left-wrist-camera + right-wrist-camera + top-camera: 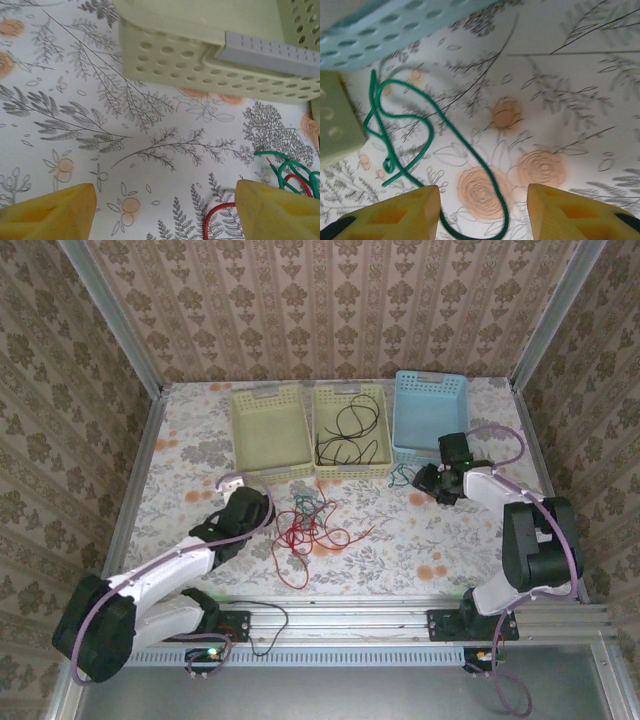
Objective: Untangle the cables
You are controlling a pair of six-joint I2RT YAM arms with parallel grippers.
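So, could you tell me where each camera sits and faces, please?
Top external: above and behind the arms, looking down on table, baskets, cables; both arms show.
Left wrist: on left arm, facing down at a yellow-green basket; open left claw shows.
Right wrist: on right arm, facing down at a green cable; open right claw shows.
Shared: top and right wrist see that cable beside the blue basket.

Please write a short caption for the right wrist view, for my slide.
Right gripper, jaws apart, above a loose green cable on the floral tablecloth, near the blue basket.
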